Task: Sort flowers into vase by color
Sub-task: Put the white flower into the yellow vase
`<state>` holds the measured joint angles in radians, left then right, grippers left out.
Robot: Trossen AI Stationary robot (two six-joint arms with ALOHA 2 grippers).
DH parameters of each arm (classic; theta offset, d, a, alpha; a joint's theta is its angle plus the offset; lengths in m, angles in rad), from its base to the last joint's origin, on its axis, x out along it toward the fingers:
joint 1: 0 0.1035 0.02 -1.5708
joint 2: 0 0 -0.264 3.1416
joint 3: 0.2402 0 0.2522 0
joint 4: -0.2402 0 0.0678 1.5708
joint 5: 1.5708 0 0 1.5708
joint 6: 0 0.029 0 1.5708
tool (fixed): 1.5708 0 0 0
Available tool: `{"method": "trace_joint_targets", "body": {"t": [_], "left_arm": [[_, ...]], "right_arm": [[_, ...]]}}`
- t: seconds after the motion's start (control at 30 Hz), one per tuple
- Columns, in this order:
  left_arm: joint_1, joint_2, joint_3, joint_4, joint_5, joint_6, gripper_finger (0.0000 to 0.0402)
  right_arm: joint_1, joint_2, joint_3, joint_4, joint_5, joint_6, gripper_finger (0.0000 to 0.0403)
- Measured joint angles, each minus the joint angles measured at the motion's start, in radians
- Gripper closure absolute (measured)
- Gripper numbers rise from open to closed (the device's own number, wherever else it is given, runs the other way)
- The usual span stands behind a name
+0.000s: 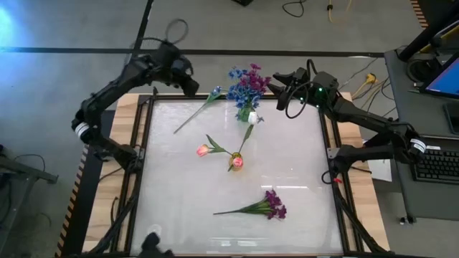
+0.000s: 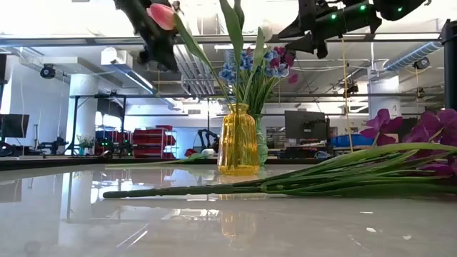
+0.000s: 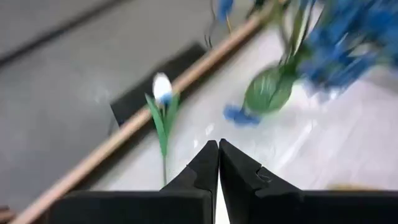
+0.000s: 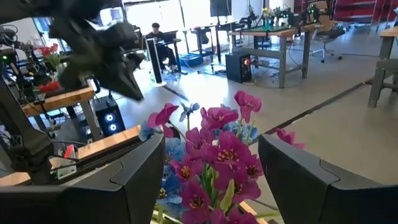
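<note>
In the high view, the vase [image 1: 245, 113] stands at the upper centre of the desk [image 1: 301, 179], already carrying a mixed bunch of blue and purple blossoms [image 1: 247, 84]. The low view shows an amber glass vase [image 2: 238, 140] in front, with what may be a second, greenish vessel close behind it; I cannot tell whether the blossoms share one container. The right claw [image 1: 277, 80] hovers just right of the bouquet, fingers spread wide and empty; its own wrist view shows the purple blossoms [image 4: 217, 165] framed between the two fingers, not touching them. The left claw [image 1: 192, 86] hangs at the upper left of the desk with its fingers [image 3: 204, 165] pressed together, holding nothing. A white-tipped sprig [image 1: 204, 104] lies on the desk just below that claw, its bud towards the vase. A pink tulip bud [image 1: 204, 150] left of centre and a second pink bud [image 1: 236, 163] at centre stand in the amber vase, and a purple bunch [image 1: 273, 205] lies loose at lower centre. Judgement: sorting is partly done, and the right claw appears to be at the bouquet, either leaving a placed stem or lining up on the purple blossoms. The next move likely calls for descending to a loose stem and gripping it low without disturbing the vase.
</note>
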<state>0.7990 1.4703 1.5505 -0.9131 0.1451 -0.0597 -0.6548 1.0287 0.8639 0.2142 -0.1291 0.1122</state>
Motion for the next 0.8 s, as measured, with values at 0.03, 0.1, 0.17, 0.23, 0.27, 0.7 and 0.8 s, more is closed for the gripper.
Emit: {"method": "trace_joint_targets", "body": {"t": [0.03,0.1,0.17,0.23,0.27,0.7,0.8], "left_arm": [[0.001,0.026,-0.011,-0.001,0.014,0.011,0.04],[0.011,0.08,-0.038,-0.001,0.066,0.029,0.0393],[0.02,0.142,-0.063,-0.002,0.121,0.04,0.0381],[0.025,0.201,-0.089,0.0,0.131,0.052,0.0365],[0.026,0.229,-0.103,-0.001,0.129,0.061,0.0355],[0.034,0.506,-0.107,0.146,-0.057,0.185,0.0215],[0.045,0.546,-0.09,0.173,-0.055,0.185,0.0214]], "right_arm": [[0.0,0.003,0.0,0.0,0.0,0.002,0.0154],[0.0,0.009,0.0,-0.001,0.0,0.012,0.0154],[0.0,0.014,0.0,0.0,0.0,0.023,0.0154],[0.0,0.018,0.0,0.0,0.0,0.026,0.0154],[0.0,0.019,0.0,-0.001,0.0,0.026,0.0154],[0.0,0.019,0.0,0.0,0.03,0.063,0.0154],[0.0,0.019,0.0,0.0,0.053,0.063,0.0154]]}}
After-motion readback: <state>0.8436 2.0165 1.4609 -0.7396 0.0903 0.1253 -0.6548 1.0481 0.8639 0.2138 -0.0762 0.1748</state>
